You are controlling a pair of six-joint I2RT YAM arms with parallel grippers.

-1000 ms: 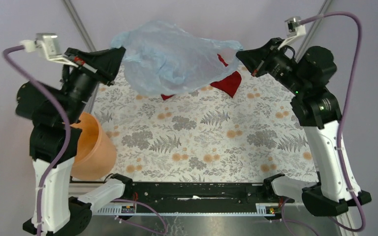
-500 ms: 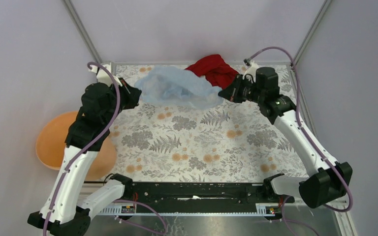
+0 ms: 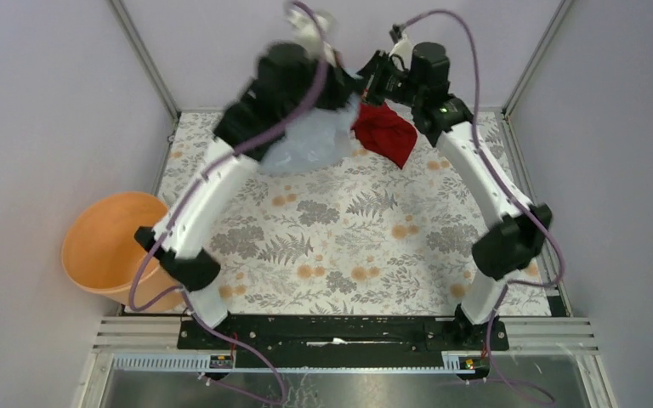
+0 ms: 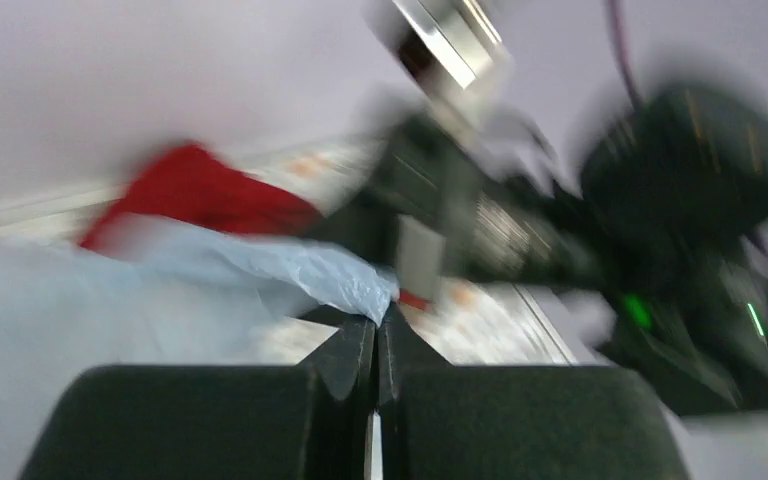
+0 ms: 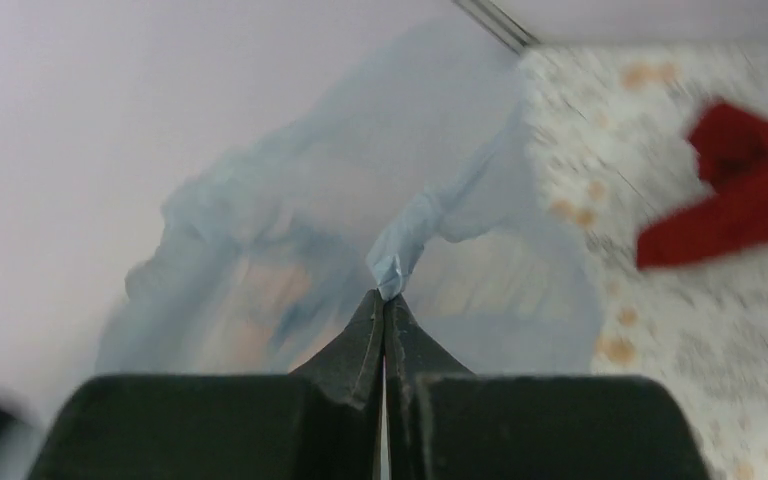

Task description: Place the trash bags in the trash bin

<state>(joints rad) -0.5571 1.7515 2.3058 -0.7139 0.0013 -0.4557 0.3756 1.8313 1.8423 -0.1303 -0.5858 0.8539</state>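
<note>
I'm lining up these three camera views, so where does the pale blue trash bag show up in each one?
Top external: trash bag, top centre, left of the red cloth.
Left wrist: trash bag, left half, below the red cloth.
Right wrist: trash bag, centre, left of the red cloth.
Shared landmark: the red cloth.

Left tool now beside right tool
</note>
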